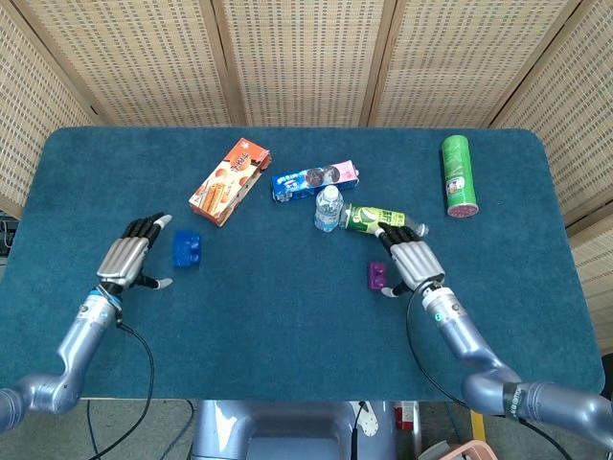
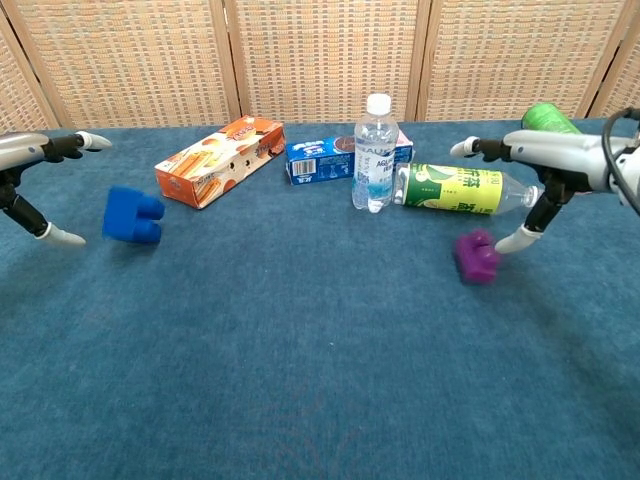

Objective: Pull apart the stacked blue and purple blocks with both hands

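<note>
The blue block (image 1: 186, 249) (image 2: 131, 217) is falling just above the table's left side, blurred in the chest view. My left hand (image 1: 130, 259) (image 2: 40, 180) is just left of it, fingers spread, holding nothing. On the right side the purple block (image 1: 376, 276) (image 2: 476, 256) is falling. My right hand (image 1: 412, 263) (image 2: 540, 175) hovers beside it with straight fingers, and its thumb tip sits close to the block. The two blocks are far apart.
An orange snack box (image 1: 229, 180), a blue cookie box (image 1: 314, 179), an upright water bottle (image 1: 329, 208) and a lying green bottle (image 1: 383, 219) crowd the middle back. A green can (image 1: 458, 175) lies at the back right on the blue table (image 1: 287, 326).
</note>
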Controlling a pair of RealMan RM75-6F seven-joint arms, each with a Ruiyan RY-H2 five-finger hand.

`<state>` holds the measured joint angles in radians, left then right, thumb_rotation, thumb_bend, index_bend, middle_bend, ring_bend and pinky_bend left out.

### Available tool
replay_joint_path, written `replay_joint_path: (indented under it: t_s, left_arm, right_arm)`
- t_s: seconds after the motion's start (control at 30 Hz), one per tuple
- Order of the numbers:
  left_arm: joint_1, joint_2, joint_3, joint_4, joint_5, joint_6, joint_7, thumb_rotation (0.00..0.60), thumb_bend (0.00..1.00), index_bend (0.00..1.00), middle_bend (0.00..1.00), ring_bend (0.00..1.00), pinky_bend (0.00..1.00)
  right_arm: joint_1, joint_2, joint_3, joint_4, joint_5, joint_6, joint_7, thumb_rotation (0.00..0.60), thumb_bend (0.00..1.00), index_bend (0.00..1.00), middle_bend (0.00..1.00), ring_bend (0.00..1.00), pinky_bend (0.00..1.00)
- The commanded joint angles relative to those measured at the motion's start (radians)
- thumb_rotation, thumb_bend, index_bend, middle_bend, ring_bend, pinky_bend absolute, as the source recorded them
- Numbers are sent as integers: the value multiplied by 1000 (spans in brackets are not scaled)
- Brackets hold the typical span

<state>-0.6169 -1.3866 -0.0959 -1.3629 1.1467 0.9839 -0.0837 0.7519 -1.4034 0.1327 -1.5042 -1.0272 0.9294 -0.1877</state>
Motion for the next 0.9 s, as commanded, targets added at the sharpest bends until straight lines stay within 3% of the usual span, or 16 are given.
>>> replay_joint_path:
  t_s: [0.03,0.13,0.23,0.3,0.43,0.67,0.9]
  left_arm:
    - [24,48,-10,-42,19,-3,-49,600,0,0,0,0,0]
    - [55,95,-17,-96,33,44,-71,600,0,0,0,0,0]
    - [147,182,-1,-213,93,200,-75,600,0,0,0,0,0]
    - [224,233,31,-280,126,318,-8,600,0,0,0,0,0]
    - [330,264,56,-360,119,461,60,600,0,0,0,0,0]
    - [416,265,95,-362,150,546,113,600,0,0,0,0,0]
    - [461,261,101,-354,179,578,129,600,0,0,0,0,0]
  right_arm:
    - [-43,31,0,-45,-75,70,47,600,0,0,0,0,0]
    - [-81,64,-13,-81,-134,117,90,600,0,0,0,0,0]
    - [-161,136,-55,-108,-268,232,163,600,0,0,0,0,0]
    - [-226,169,-91,-67,-373,347,209,600,0,0,0,0,0]
    - [-338,182,-141,10,-491,533,256,600,0,0,0,0,0]
    - [-445,179,-179,52,-557,662,197,600,0,0,0,0,0]
    - [-523,173,-169,34,-548,733,89,600,0,0,0,0,0]
